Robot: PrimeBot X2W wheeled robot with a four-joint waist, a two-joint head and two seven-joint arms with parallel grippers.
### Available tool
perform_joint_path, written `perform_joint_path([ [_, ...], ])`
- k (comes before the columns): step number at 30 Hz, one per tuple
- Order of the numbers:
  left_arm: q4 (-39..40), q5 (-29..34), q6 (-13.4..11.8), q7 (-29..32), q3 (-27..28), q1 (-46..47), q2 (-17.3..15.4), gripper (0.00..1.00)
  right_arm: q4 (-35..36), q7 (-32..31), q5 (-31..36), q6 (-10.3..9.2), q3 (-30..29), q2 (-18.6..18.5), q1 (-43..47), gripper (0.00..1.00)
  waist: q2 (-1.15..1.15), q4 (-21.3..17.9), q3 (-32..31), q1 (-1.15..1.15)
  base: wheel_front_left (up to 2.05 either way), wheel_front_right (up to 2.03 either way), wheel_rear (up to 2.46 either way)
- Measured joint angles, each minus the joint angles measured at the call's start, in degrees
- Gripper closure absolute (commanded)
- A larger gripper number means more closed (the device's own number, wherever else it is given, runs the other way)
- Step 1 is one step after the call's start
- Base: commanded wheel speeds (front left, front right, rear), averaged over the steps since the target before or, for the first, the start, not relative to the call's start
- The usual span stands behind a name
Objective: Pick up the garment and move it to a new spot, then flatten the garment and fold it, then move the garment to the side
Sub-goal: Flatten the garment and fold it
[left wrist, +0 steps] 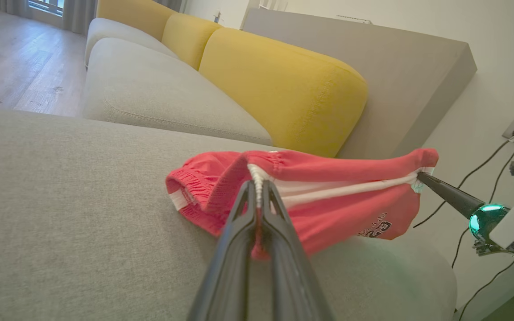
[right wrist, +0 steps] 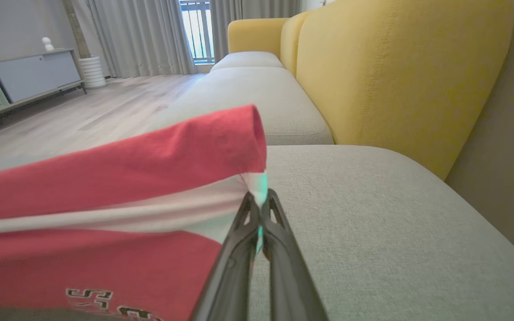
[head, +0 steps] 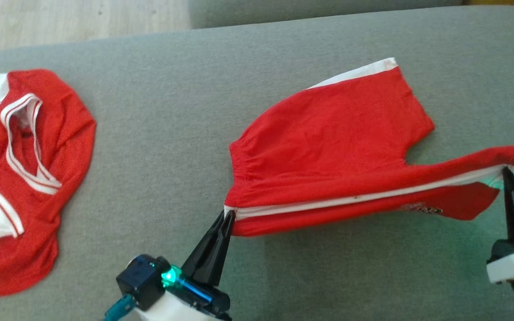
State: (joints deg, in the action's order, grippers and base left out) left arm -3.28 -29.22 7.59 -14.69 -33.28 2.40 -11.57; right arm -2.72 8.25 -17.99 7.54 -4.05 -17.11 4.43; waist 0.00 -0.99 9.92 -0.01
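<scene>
Head view: red shorts [head: 337, 133] right of middle on grey seat cushion [head: 159, 111], near edge lifted. My left gripper [head: 229, 217] pinches waistband corner, my right gripper [head: 508, 171] pinches leg hem; white stripe taut between. Red jersey [head: 29, 178] at cushion's left end.

Left wrist view: cloth light, limp, sags below stripe. Seams likely best hold.

Right wrist view: yellow backrest [right wrist: 395, 80] borders cushion. Bare cushion ahead, room to fold.

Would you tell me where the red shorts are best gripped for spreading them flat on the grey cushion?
Probably at the two ends of the white side stripe, from the near side: the left gripper is shut on the waistband end, the right gripper on the leg hem. The red shorts stretch taut along that seam, the rest draping onto the grey cushion.
</scene>
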Motion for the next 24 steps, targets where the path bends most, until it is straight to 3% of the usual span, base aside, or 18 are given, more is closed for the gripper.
perform_joint_path([
  [5, -2.1, -2.1, 0.0, 0.0, -1.6, 4.4, 1.0, 1.0, -0.2, -3.6, 0.1, 0.0, -0.4, -0.4, -3.3, 1.0, 0.0, 1.6, 2.0, 0.01, 0.0, 0.0, 0.0],
  [11, -6.6, -6.4, 0.0, 2.9, -3.1, 15.8, 3.8, 1.0, -4.9, -7.7, -0.2, 0.0, 0.7, -3.8, -14.8, 1.0, 0.0, 3.7, 6.0, 0.03, 0.0, 0.0, 0.0],
  [24, -18.7, -15.4, 0.0, 8.4, -5.5, 31.9, 7.1, 1.0, -20.7, -15.9, -4.7, 0.0, 12.8, -11.3, -36.1, 1.0, 0.0, 7.3, 13.0, 0.03, 0.0, 0.0, 0.0],
])
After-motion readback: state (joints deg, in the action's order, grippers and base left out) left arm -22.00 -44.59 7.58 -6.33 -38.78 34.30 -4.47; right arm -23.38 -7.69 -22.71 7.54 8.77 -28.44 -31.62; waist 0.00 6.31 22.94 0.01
